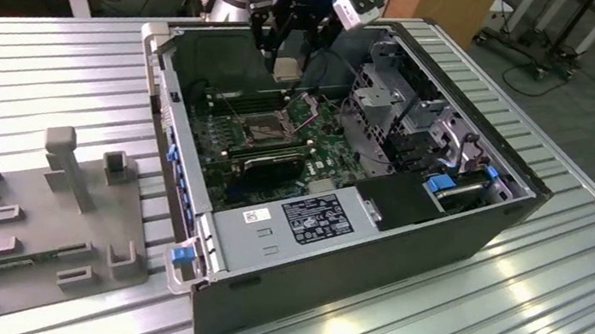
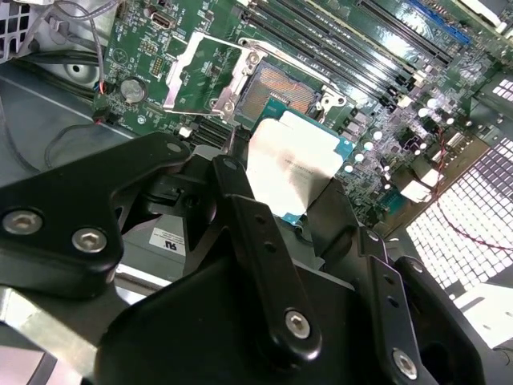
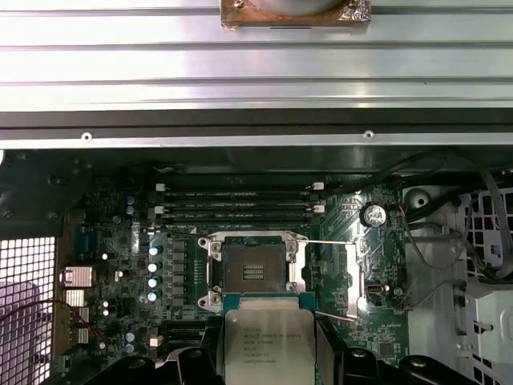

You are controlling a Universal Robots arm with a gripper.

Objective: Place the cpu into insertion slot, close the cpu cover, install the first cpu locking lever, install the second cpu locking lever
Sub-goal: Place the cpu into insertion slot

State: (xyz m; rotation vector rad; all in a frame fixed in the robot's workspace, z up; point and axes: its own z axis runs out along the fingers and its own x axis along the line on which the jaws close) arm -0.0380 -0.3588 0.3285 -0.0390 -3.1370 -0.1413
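End effector (image 3: 268,359) pinches the cpu (image 3: 268,341) by two opposite edges, holding it just beside the insertion slot (image 3: 252,273), whose contacts lie bare. That socket sits on the green motherboard (image 1: 277,143) inside the open computer case (image 1: 378,255), mid-frame in the exterior view, on the slatted bench (image 1: 553,322). The cpu cover (image 2: 176,76) stands swung open beside the slot. Memory slots (image 3: 236,204) run alongside. A grey fixture tray (image 1: 47,229) rests at the exterior view's lower left.

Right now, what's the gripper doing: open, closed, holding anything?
The gripper: closed on the cpu, holding it close to the uncovered insertion slot, not yet seated.
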